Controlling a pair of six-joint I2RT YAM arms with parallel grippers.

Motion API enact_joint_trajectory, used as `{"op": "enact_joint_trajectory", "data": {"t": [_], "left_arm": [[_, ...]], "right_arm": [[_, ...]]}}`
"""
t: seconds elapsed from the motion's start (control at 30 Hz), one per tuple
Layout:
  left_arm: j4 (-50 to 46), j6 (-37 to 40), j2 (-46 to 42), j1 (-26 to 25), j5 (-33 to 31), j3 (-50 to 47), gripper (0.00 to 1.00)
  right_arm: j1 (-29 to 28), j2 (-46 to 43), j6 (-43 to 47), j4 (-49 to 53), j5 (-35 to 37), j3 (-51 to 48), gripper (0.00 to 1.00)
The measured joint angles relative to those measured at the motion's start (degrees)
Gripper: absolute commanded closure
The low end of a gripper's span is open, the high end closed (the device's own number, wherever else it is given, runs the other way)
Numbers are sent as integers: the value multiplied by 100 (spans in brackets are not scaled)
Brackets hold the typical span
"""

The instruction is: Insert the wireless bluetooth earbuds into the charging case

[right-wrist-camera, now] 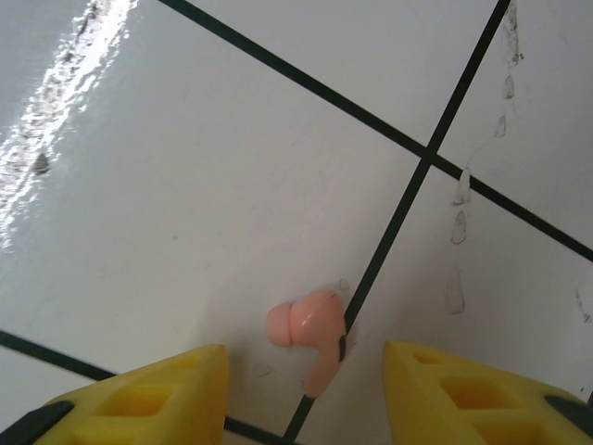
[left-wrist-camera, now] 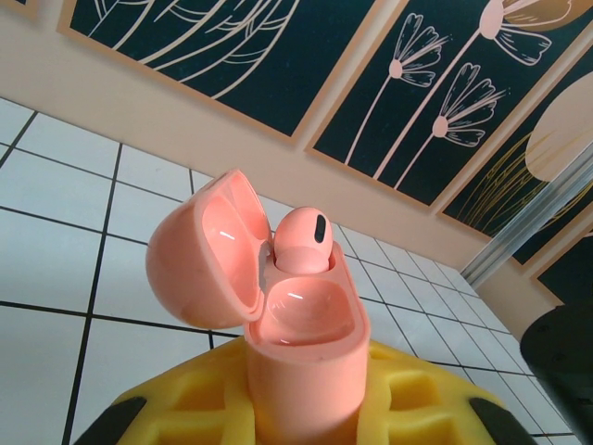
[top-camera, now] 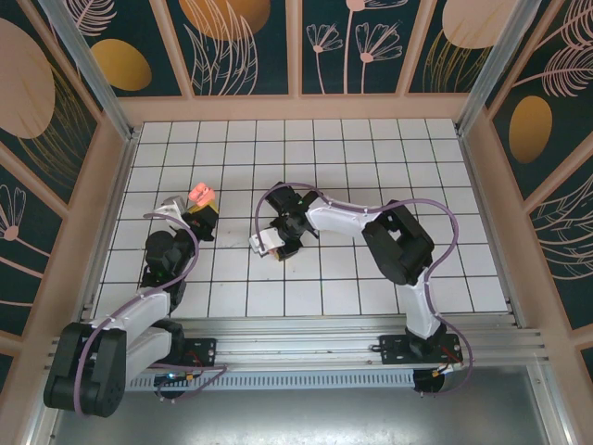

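Observation:
My left gripper (left-wrist-camera: pixel 306 408) is shut on a salmon-pink charging case (left-wrist-camera: pixel 301 343) and holds it upright above the left part of the tiled floor (top-camera: pixel 201 195). Its lid (left-wrist-camera: pixel 206 255) is swung open to the left. One pink earbud (left-wrist-camera: pixel 301 243) sits in the far socket, and the near socket (left-wrist-camera: pixel 301 311) is empty. A second pink earbud (right-wrist-camera: pixel 310 329) lies on a white tile, its stem across a black grout line. My right gripper (right-wrist-camera: pixel 304 360) hangs just over it, open, with a yellow fingertip (right-wrist-camera: pixel 176 389) on either side and neither touching it.
The white tiled floor (top-camera: pixel 371 167) is ringed by peach walls with dark floral panels (top-camera: pixel 352 46). My right arm (top-camera: pixel 398 243) reaches left across the middle of the floor. The arm bases sit on the metal rail (top-camera: pixel 306 348) at the near edge.

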State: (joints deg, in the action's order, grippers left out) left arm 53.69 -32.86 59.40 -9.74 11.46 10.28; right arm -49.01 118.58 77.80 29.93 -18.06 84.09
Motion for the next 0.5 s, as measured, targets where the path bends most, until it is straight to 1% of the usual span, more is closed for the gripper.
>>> {"op": "enact_joint_trajectory", "data": {"t": [0.4,0.5], "left_arm": [[-44,26,-13,0,4,0,90],[-46,42,-11,0,4,0,90]], "right_arm": [[7,278,142,31,-52,216,60],[17,302,144,55,-87,251,64]]}}
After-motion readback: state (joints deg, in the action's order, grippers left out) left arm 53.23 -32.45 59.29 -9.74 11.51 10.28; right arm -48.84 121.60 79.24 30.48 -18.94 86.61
